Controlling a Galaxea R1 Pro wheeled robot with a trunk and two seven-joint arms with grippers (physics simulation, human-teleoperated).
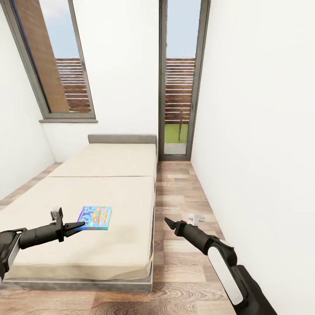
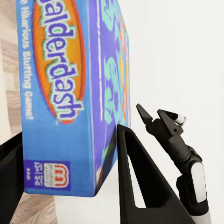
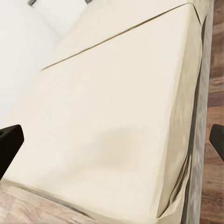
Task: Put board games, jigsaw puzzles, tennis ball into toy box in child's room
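Observation:
A small, mostly blue board game [image 1: 95,217] with cartoon print is at the near left part of the bed [image 1: 109,175]. My left gripper [image 1: 80,225] is shut on its near edge. In the left wrist view the box [image 2: 70,93] fills the gap between the two black fingers [image 2: 128,163]. My right gripper [image 1: 167,221] hangs open over the floor beside the bed's right edge, with nothing in it. It also appears in the left wrist view as the right gripper [image 2: 151,112]. The right wrist view looks over bare beige mattress [image 3: 116,84].
A strip of wood-plank floor [image 1: 179,197] runs between the bed and the white right wall [image 1: 262,153]. The small white thing seen against that floor is part of my right arm. A window [image 1: 61,65] and a tall glass door [image 1: 179,87] are behind the grey headboard [image 1: 122,138].

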